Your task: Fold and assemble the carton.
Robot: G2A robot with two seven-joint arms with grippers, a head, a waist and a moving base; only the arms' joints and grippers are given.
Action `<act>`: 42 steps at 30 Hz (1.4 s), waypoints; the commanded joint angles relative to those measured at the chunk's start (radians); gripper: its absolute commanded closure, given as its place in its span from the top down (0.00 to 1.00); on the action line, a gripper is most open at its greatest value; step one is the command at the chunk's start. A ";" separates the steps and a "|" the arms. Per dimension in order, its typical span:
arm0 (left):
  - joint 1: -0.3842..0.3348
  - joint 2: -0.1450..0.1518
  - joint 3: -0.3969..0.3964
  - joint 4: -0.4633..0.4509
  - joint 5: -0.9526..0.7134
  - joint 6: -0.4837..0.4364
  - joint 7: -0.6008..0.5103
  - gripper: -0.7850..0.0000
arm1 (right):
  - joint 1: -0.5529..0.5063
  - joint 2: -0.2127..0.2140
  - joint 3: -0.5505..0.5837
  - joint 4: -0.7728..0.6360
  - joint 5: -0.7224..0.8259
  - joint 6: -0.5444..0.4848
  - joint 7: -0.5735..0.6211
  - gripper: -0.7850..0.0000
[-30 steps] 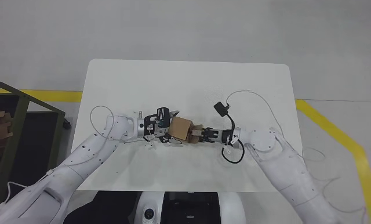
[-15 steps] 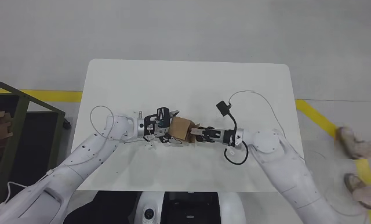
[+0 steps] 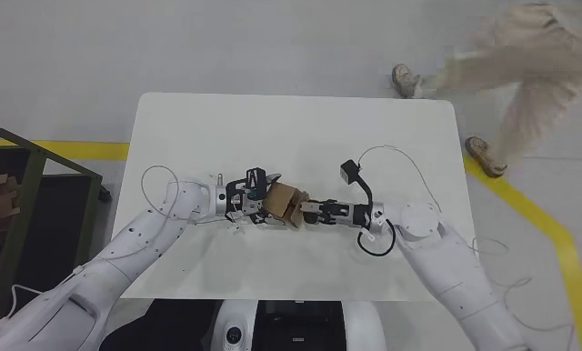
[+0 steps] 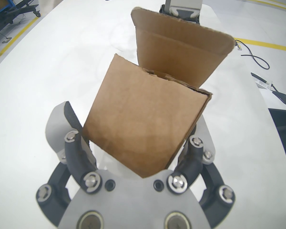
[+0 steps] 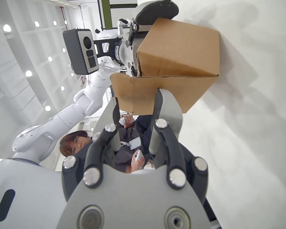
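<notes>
- I start at the white rectangular table, whose near edge sits at my 6 o'clock.
- The small brown cardboard carton rests on the tabletop just on the 6 o'clock side of the table's centre, between my two arms.
- My left gripper comes in from the carton's 9 o'clock. Its two black-padded fingers straddle the folded box body and are wide open.
- A broad carton flap with rounded corners stands up at the box's 3 o'clock end, not folded down.
- My right gripper meets that flap from 3 o'clock. Its fingers are spread apart, and one grey fingertip lies against the flap's face rather than pinching it.
- Further out, at about 2 o'clock from the carton, a small black block on a thin white wire is the camera mounted on my right gripper, held above the table.
- Beyond the table, a yellow floor stripe runs past at 3 o'clock, and a dark green frame stands on the floor at 9 o'clock.
</notes>
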 commanded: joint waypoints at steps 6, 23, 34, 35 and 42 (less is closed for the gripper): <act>0.000 0.000 0.000 0.000 0.000 0.000 0.000 1.00 | 0.018 -0.003 -0.011 0.026 -0.030 0.017 -0.021 0.24; 0.006 -0.001 -0.001 -0.008 -0.003 0.014 -0.010 1.00 | -0.041 0.023 0.048 -0.105 -0.112 0.063 -0.053 0.27; 0.060 0.015 -0.053 -0.113 0.016 0.040 -0.042 1.00 | -0.073 0.035 0.070 -0.096 -0.129 0.110 -0.049 0.29; 0.069 0.018 -0.062 -0.122 0.022 0.046 -0.046 1.00 | -0.073 0.035 0.069 -0.092 -0.127 0.112 -0.047 0.29; 0.116 0.039 -0.129 -0.136 0.017 0.055 -0.057 1.00 | -0.065 0.033 0.062 -0.062 -0.115 0.105 -0.047 0.30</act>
